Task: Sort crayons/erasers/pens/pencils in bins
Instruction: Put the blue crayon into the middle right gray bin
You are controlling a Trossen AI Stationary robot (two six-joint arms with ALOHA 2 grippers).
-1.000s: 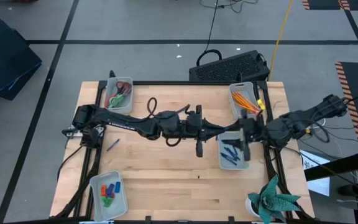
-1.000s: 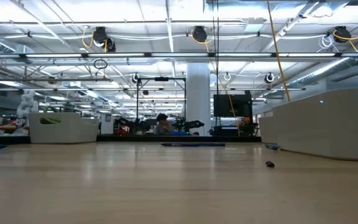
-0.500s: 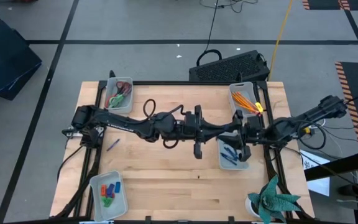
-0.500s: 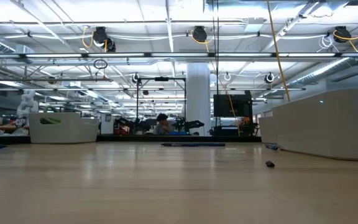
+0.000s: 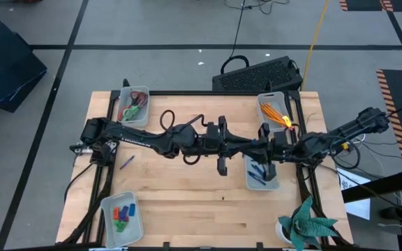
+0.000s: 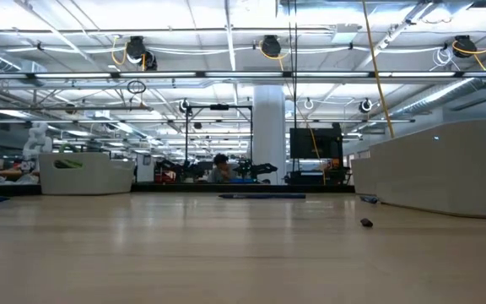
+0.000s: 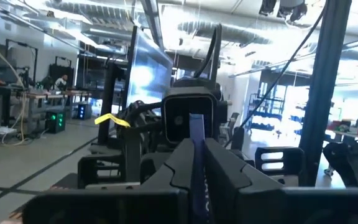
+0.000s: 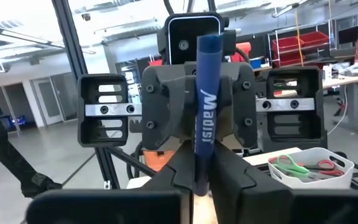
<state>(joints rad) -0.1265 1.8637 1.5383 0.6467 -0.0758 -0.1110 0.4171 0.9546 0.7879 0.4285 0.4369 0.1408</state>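
While both pincers grip it, pen (image 8: 204, 118) stands upright between them.

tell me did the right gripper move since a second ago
Yes. In the high view the right gripper has slid slightly left toward the table's middle, meeting the left gripper, both shut on a blue pen.

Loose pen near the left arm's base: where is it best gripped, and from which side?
Mid-shaft on the pen, probably straight down from above, closing across its thin width. It lies flat and slanted on the bare table, so only its top and long sides look open to a grip.
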